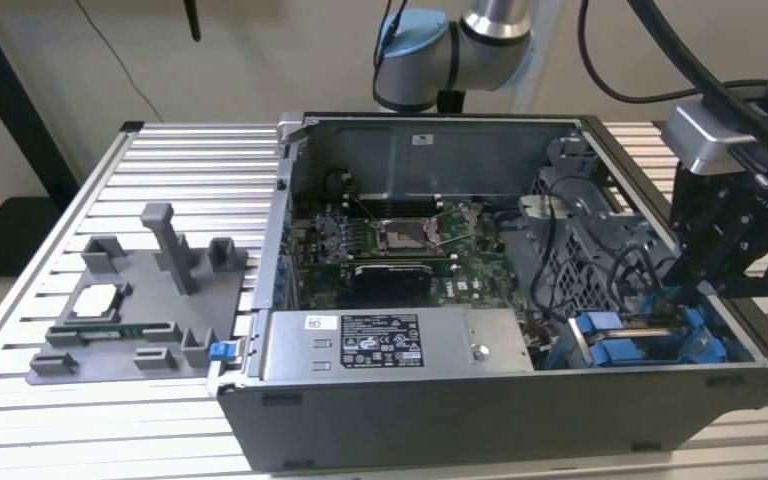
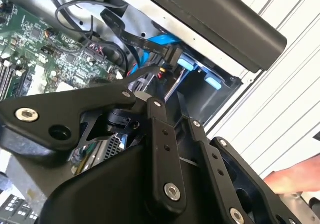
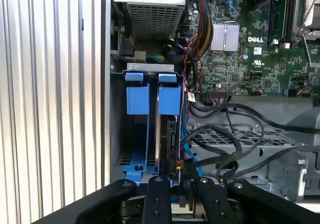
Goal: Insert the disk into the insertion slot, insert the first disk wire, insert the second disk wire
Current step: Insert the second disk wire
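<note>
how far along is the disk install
The disk sits on edge in the insertion slot, seemingly well in. The gripper is at its near end. Black cables run over the drive cage to that end, so at least one wire looks plugged in.

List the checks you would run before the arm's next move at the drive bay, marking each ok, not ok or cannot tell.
1. The disk stands in the insertion slot: ok.
2. The disk is pushed fully home: cannot tell.
3. The gripper is lined up over the disk: ok.
4. The black cables beside the slot are plugged into the disk: cannot tell.
5. Workspace free of people: not ok, a hand is near the gripper.
</note>
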`<action>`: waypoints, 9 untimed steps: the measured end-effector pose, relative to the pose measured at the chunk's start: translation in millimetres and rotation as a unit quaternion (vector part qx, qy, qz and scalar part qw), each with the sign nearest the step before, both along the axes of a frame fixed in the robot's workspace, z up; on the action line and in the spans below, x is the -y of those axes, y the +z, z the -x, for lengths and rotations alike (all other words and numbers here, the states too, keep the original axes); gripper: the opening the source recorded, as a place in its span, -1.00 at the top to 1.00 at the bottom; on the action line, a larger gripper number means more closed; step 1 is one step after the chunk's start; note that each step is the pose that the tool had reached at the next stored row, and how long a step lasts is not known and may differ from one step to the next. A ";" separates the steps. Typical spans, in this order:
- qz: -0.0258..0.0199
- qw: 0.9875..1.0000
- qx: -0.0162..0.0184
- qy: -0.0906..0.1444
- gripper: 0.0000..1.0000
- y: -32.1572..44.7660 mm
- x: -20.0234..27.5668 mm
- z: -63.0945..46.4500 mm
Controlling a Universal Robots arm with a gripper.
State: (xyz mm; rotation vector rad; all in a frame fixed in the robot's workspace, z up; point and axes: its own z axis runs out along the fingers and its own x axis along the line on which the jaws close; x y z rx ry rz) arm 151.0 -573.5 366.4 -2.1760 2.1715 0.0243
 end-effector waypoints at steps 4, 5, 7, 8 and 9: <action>0.000 1.000 -0.003 0.000 -1.00 -0.1 0.0 -6.0; 0.000 1.000 -0.004 0.000 -1.00 -0.2 0.0 -7.9; 0.000 1.000 -0.005 0.000 -1.00 -0.1 0.0 -12.5; 0.000 1.000 -0.006 0.000 -1.00 -0.2 0.0 -14.6; 0.000 1.000 -0.007 0.000 -1.00 -0.1 0.0 -16.8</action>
